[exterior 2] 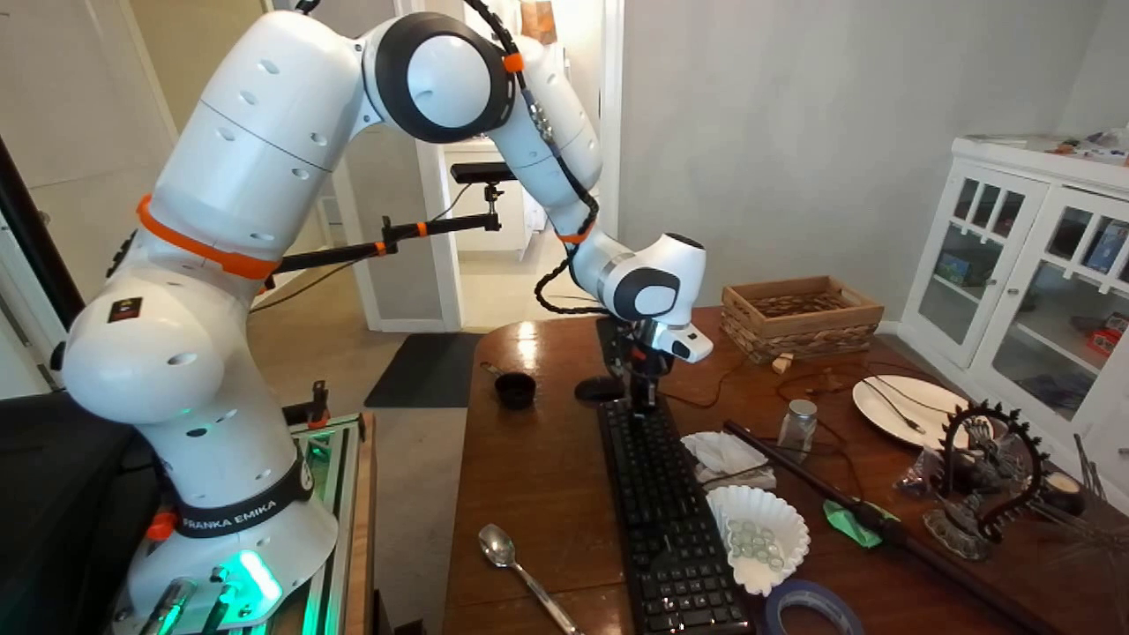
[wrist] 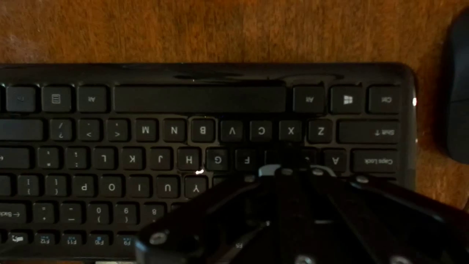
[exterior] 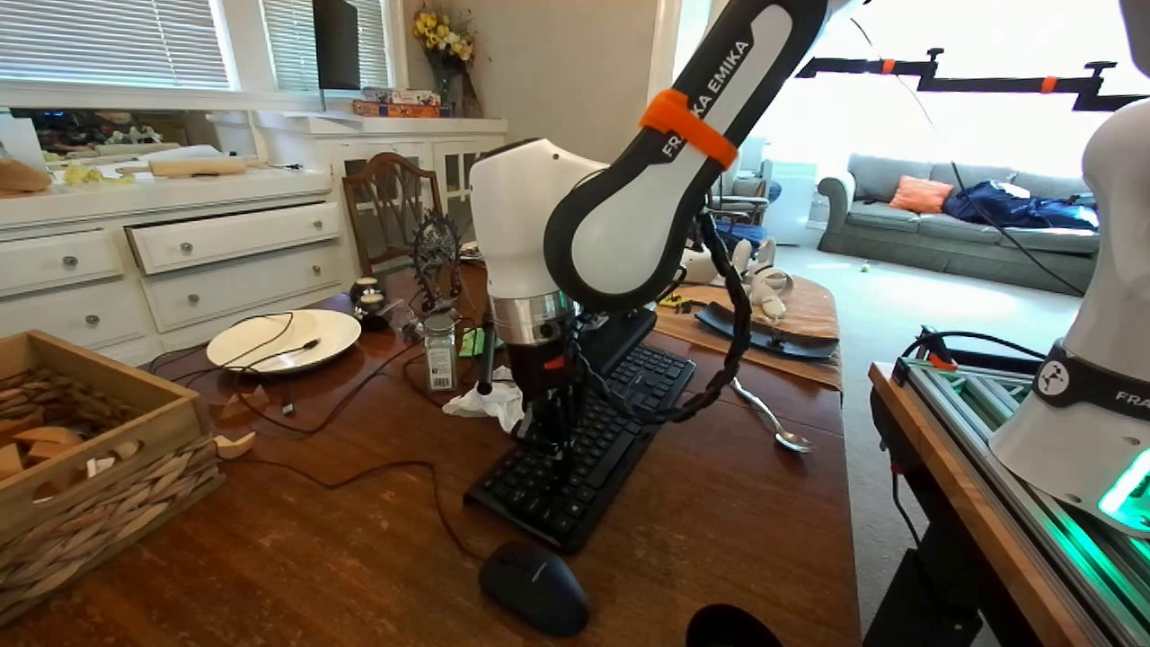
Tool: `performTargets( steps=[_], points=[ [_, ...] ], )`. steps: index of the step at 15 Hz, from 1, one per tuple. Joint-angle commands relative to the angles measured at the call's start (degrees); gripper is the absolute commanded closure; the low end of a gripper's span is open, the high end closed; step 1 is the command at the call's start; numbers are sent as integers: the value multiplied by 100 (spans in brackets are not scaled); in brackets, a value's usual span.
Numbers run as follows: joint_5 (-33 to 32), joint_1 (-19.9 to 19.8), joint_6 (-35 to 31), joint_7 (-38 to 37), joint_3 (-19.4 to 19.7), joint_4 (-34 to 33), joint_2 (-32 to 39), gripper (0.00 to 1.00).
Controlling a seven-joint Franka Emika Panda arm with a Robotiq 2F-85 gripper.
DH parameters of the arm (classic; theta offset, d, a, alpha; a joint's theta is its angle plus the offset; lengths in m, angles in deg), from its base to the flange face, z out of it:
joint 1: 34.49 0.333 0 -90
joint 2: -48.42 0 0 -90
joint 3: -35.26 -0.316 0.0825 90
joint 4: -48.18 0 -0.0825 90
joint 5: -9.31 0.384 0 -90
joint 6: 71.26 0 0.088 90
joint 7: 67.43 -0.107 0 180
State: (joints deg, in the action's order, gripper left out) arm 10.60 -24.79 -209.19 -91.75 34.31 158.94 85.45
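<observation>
In the wrist view, the gripper (wrist: 290, 157) points down at the black keyboard (wrist: 200, 143), which lies flat on the wooden table (wrist: 220, 33). Its fingers are pressed together, and nothing shows between them. The tips cover parts of the letters between the A key (wrist: 334, 160) and the F key (wrist: 246, 160), with the X key (wrist: 290, 131) just beyond. The mouse (wrist: 460, 91) sits just beside the keyboard's end. I cannot tell whether the tips touch or hang slightly above. Since the fingers hide what is under them, the letters around them look like the best guide for lining up, and the middle of a key seems a safer spot than the seam between two.

In an exterior view, the gripper stands close to upright over the mouse end of the keyboard. A white tissue (exterior: 490, 402) lies just beside the keyboard's back edge, and a spoon (exterior: 773, 418) lies apart on the opposite side. A light touch, straight down and straight up, seems wise; sideways drag could catch several keys or slide the keyboard, which looks unfastened.

In an exterior view, a white bowl (exterior 2: 788, 510) with glass beads (exterior 2: 754, 542) and a roll of blue tape (exterior 2: 810, 587) lie near the keyboard's other end, so care there would probably matter for any move along the rows.
</observation>
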Motion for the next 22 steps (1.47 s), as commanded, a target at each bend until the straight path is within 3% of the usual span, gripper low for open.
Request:
performTargets(
  steps=[1, 22],
  points=[
    [65, 92, 61, 62, 33, -130, 108, 100],
    [39, 78, 224, 30, 118, -268, 282, 100]
  ],
)
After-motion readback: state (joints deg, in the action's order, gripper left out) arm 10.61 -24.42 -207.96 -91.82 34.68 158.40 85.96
